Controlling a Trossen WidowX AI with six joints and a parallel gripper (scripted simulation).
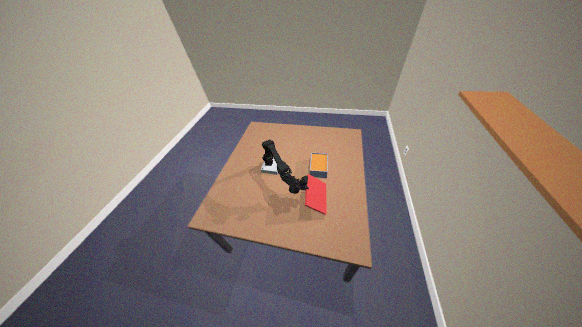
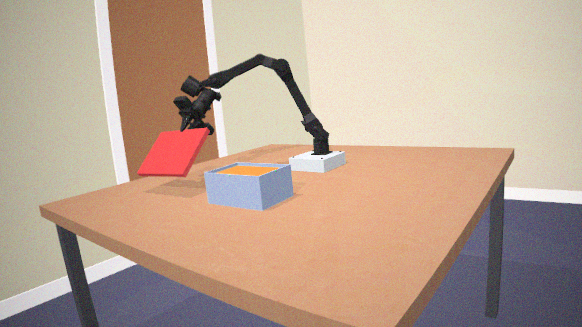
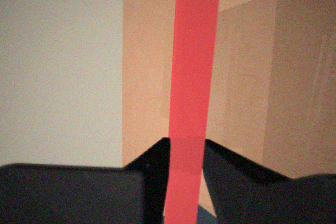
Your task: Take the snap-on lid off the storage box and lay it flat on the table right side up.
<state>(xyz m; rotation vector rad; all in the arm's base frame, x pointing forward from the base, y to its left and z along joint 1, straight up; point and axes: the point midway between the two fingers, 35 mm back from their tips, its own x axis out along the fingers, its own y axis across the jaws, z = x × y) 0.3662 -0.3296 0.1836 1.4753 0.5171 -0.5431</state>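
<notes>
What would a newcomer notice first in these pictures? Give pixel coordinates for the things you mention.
Probably the bright red lid (image 1: 316, 195) (image 2: 173, 153) (image 3: 193, 75), tilted above the table (image 1: 280, 135) (image 2: 350, 233) in the closed hand (image 1: 305, 183) (image 2: 196, 130) (image 3: 187, 142) of the black arm (image 1: 283, 165) (image 2: 295, 90). Next, the open blue box (image 1: 318, 174) (image 2: 234, 190), standing on the table beside it, with orange showing inside.
</notes>
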